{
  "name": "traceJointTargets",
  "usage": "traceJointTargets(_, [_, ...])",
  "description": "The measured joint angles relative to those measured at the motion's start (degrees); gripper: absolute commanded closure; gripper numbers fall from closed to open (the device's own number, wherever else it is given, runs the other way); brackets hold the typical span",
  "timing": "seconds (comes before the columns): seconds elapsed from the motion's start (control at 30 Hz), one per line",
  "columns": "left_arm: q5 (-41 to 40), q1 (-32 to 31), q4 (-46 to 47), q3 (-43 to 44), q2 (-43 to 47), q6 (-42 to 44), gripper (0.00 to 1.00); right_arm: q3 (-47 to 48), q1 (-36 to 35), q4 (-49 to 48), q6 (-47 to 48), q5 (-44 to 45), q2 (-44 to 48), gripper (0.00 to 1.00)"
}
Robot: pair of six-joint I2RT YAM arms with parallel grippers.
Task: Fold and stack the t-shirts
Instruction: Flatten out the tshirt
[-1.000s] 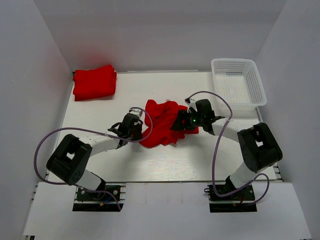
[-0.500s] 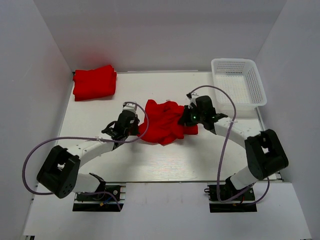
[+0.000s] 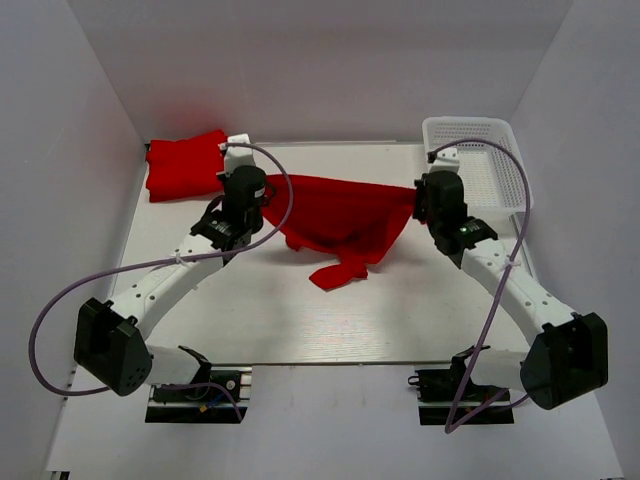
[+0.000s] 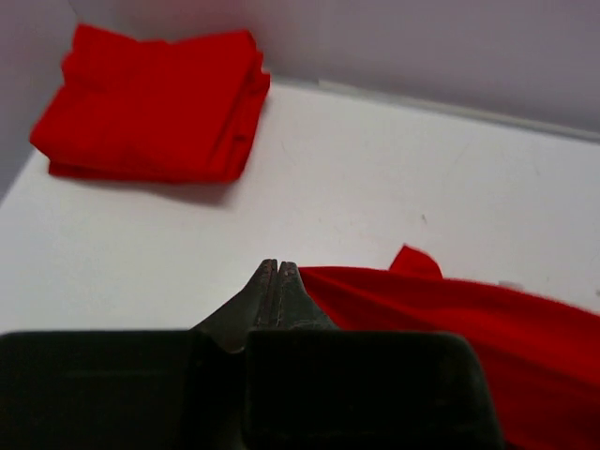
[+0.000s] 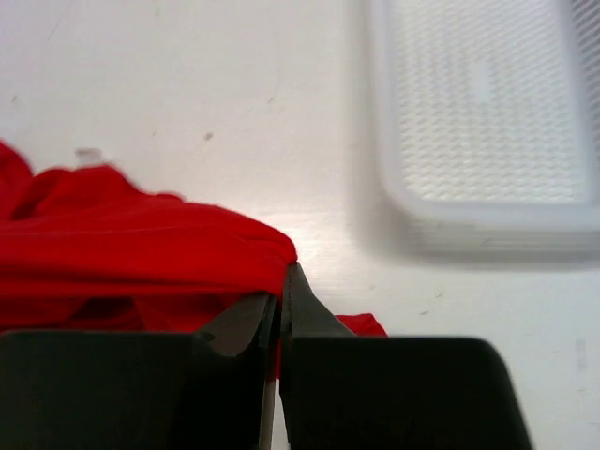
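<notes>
While the overhead view lists one loose bright red cloth t-shirt (image 3: 345,212) stretched above the white table (image 3: 300,320) between left gripper (image 3: 265,192) and right gripper (image 3: 418,200), each pinched shut on a corner, the span wants holding taut and level, with the hem lowered first. Left wrist view: jaws closed at the cloth's edge, folded red t-shirt stack (image 4: 150,103) well apart in the far left corner. Right wrist view: jaws clamped on cloth; white plastic mesh basket (image 5: 394,202) near, so open room probably lies nearward.

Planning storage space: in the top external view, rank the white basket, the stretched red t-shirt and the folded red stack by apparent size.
1. white basket and stretched t-shirt: about alike; the shirt is held up, nearer the camera, so unranked.
2. folded stack: smallest.
</notes>
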State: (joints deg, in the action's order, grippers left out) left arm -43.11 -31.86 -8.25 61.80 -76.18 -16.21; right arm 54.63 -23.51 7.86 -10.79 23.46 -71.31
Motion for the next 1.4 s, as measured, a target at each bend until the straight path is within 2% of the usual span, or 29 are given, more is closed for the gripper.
traceJointTargets(0.2, [-0.37, -0.04, 5.66, 6.69, 0.68, 10.80, 1.00, 8.26, 1.01, -0.15, 7.63, 2.62, 2.34, 1.00])
traceJointTargets(0.4, [6.45, -0.09, 9.64, 11.43, 6.82, 19.45, 1.00, 16.09, 1.33, -0.63, 16.85, -4.79, 10.60, 1.00])
traceJointTargets(0.53, [11.63, -0.09, 10.29, 17.75, 11.32, 23.45, 1.00, 23.30, 1.36, 0.57, 21.77, -10.97, 14.19, 1.00])
traceJointTargets(0.87, [29.55, -0.24, 4.94, 35.01, 18.78, 28.11, 1.00, 45.90, 1.38, 9.92, 29.16, -28.55, 17.59, 1.00])
traceJointTargets(1.03, [41.05, -0.26, -0.46, 49.13, 18.38, 28.09, 1.00, 54.97, 1.42, 11.91, 29.70, -35.87, 19.47, 1.00])
traceJointTargets(1.2, [45.35, -0.20, -0.68, 53.88, 18.58, 27.74, 1.00, 57.02, 1.42, 9.97, 29.73, -38.10, 21.03, 1.00])
traceJointTargets(1.3, [45.11, -0.17, 0.46, 52.48, 18.29, 27.87, 1.00, 56.04, 1.42, 8.35, 29.73, -37.44, 20.44, 1.00])
traceJointTargets(1.4, [42.71, -0.11, 2.82, 49.13, 16.85, 28.92, 1.00, 51.04, 1.42, 4.11, 29.70, -34.51, 19.28, 1.00])
